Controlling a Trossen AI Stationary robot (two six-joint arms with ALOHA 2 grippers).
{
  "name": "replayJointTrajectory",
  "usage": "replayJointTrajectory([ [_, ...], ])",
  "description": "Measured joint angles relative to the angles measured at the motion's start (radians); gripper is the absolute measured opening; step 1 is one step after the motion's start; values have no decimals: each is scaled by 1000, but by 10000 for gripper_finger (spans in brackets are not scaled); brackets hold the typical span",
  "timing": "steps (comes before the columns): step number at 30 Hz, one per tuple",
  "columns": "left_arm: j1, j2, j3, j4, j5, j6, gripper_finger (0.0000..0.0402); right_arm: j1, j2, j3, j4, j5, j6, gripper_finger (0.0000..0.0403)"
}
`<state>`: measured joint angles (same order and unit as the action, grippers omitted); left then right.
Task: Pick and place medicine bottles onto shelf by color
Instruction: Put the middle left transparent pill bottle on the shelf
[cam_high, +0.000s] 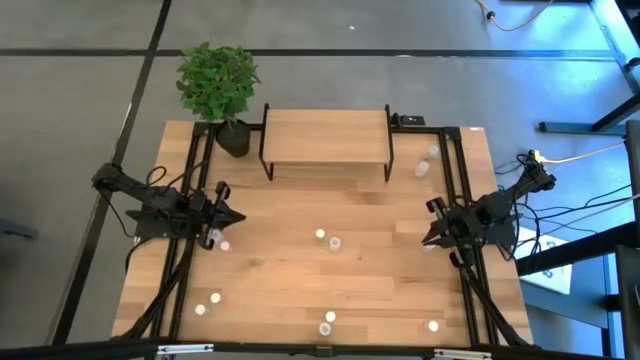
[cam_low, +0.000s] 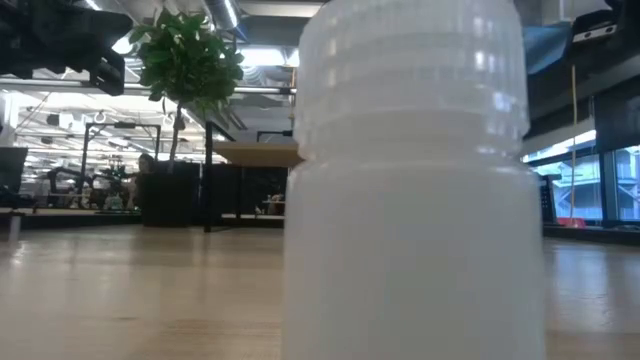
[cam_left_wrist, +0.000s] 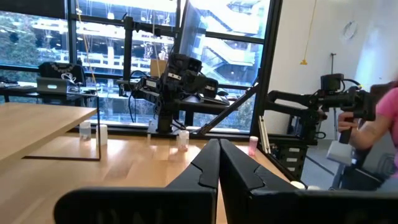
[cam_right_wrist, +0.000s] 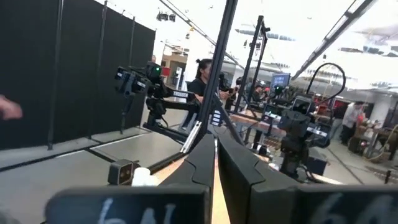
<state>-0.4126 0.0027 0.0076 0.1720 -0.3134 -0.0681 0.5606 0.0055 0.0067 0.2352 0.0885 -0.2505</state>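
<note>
Several tiny medicine bottles stand upright and scattered on the wooden table: two near the middle (cam_high: 320, 235) (cam_high: 335, 243), some along the near edge (cam_high: 327, 323) (cam_high: 432, 325) (cam_high: 207, 303), and two beside the shelf's right end (cam_high: 427, 161). One white bottle (cam_low: 415, 180) stands right in front of the low camera. The shelf (cam_high: 325, 140), a light-wood board on black legs, stands at the table's far middle. My left gripper (cam_high: 235, 217) (cam_left_wrist: 217, 152) is shut and raised at the left edge. My right gripper (cam_high: 428, 238) (cam_right_wrist: 214, 146) is shut and raised at the right edge. Neither holds anything.
A potted plant (cam_high: 218, 85) stands at the far left corner, next to the shelf. Black frame rails (cam_high: 190, 190) (cam_high: 460, 180) run along both sides of the table. A person (cam_left_wrist: 379, 124) shows beyond the table in the left wrist view.
</note>
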Motion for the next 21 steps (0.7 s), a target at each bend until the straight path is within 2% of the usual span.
replayJointTrajectory([
  [7, 0, 0, 0, 0, 0, 0, 0, 0, 0, 0, 0, 57, 5, 23],
  [15, 0, 0, 0, 0, 0, 0, 0, 0, 0, 0, -2, 58, 12, 23],
  [21, -1, 1, 4, 23, -49, 185, 0, 0, 0, 0, -2, 58, 15, 23],
])
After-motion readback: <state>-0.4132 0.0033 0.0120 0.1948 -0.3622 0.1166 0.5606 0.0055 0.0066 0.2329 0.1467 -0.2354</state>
